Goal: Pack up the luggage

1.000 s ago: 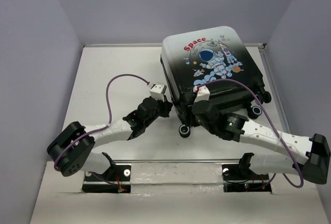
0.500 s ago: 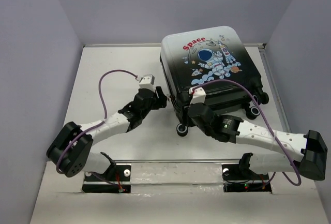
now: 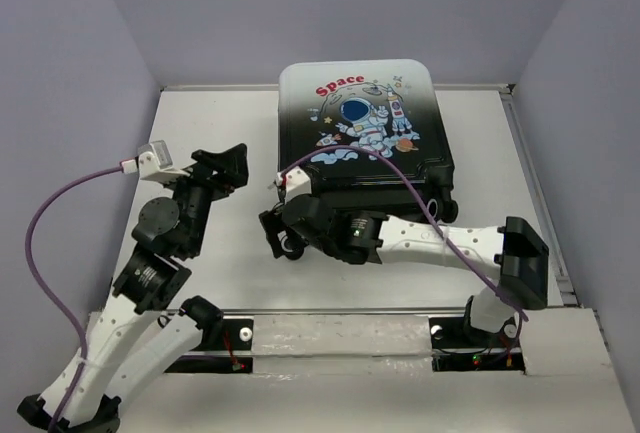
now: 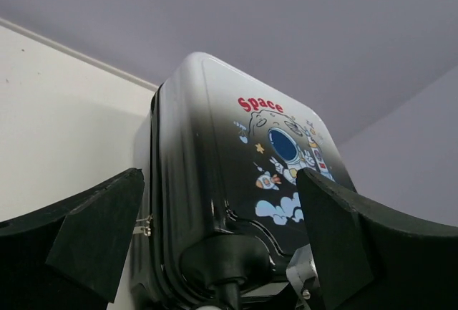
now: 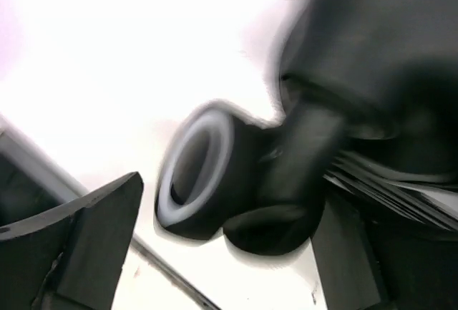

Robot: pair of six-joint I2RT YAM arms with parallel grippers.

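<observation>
From right wrist, blurred wheel (image 5: pixel 197 170), from overhead, whole luggage (image 3: pixel 355 113)

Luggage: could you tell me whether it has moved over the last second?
Yes. The luggage has shifted left, away from the table's right edge.

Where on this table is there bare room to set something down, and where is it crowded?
Free on the table: the back-left patch, between left wall and luggage; the strip between luggage and right wall; the near strip under the right arm. Crowded: the luggage's near-left corner, where the right gripper flanks a wheel, with the left gripper close by.
</observation>
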